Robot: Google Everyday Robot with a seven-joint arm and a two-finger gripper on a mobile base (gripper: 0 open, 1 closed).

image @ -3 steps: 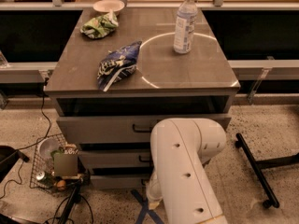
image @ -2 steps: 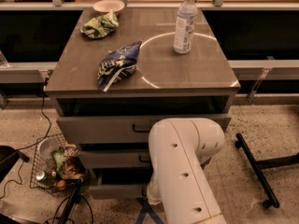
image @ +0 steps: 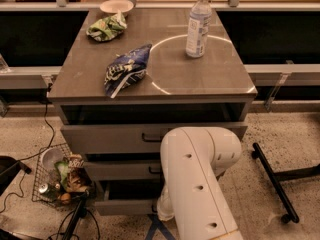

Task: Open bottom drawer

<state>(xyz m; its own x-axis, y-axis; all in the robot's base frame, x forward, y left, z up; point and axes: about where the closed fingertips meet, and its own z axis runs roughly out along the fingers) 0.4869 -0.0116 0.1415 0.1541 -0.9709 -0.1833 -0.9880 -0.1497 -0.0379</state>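
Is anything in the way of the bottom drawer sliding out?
Nothing visible. The wire basket sits left of the bottom drawer, off its path. The arm hides the drawer's middle and the tool, which must be low at its front.

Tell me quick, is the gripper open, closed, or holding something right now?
The gripper: cannot be told. It is hidden behind the white arm, low down at the front of the bottom drawer.
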